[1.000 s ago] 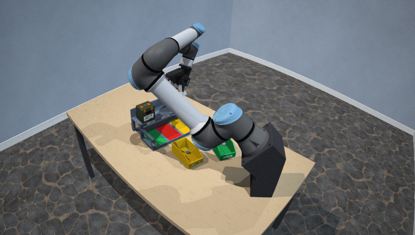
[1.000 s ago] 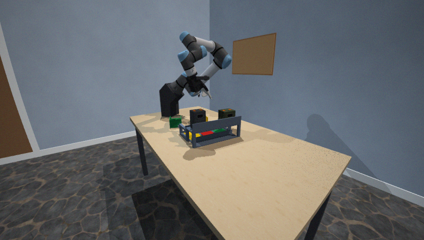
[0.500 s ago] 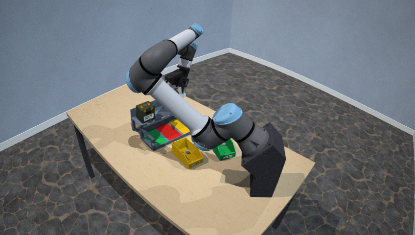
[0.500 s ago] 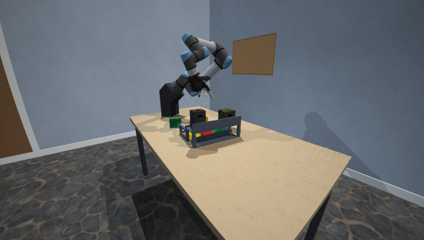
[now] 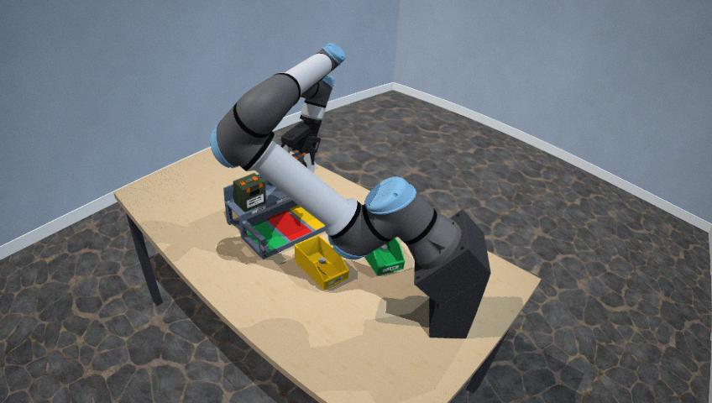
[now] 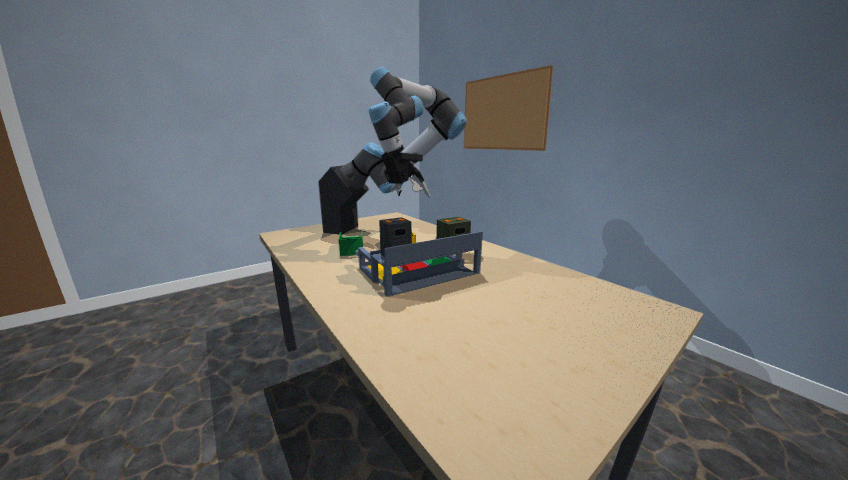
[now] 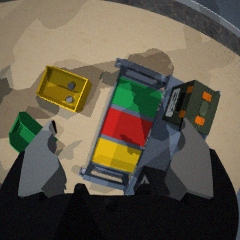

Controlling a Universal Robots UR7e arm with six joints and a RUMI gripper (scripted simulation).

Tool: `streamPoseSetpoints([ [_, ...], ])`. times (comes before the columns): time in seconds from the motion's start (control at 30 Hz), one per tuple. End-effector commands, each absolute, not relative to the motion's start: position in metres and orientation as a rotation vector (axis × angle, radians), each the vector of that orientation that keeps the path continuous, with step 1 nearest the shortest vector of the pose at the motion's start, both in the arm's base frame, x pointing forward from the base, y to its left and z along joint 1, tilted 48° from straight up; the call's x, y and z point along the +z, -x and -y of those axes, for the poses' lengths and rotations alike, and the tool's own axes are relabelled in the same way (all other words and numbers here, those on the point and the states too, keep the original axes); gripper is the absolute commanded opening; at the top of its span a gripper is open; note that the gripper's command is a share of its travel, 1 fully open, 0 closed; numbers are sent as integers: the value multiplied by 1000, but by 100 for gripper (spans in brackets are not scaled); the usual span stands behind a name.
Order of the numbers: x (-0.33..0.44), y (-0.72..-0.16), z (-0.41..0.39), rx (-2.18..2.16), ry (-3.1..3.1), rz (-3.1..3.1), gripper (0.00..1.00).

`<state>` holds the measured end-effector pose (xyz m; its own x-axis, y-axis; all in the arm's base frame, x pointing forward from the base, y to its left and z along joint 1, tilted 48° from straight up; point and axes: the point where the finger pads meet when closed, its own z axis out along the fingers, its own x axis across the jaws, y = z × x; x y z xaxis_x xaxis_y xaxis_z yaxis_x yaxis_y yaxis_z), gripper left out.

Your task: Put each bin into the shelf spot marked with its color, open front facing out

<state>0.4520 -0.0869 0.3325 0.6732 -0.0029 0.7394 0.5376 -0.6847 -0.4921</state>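
The grey shelf (image 5: 272, 222) stands mid-table with green (image 7: 137, 97), red (image 7: 127, 125) and yellow (image 7: 116, 154) marks on its lower board, all three bare. The yellow bin (image 5: 321, 264) sits on the table just in front of the shelf and holds two small grey parts; it also shows in the wrist view (image 7: 62, 88). The green bin (image 5: 385, 257) sits beside it near the arm's base, partly hidden by the arm. My gripper (image 5: 302, 149) hangs high above the shelf, pointing down, open and empty; it also shows in the wrist view (image 7: 117, 165). No red bin shows in any view.
An olive box with orange tabs (image 5: 248, 191) stands on the shelf's top board. A second dark box (image 6: 395, 231) stands at the other end. The arm's black base (image 5: 457, 280) stands at the table's near right edge.
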Motion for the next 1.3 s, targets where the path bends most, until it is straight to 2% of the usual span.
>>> streamPoseSetpoints([
  [0.0,330,-446,76,-987,2182,474,100],
  [1.27,296,-411,7,-1157,2294,958,100],
])
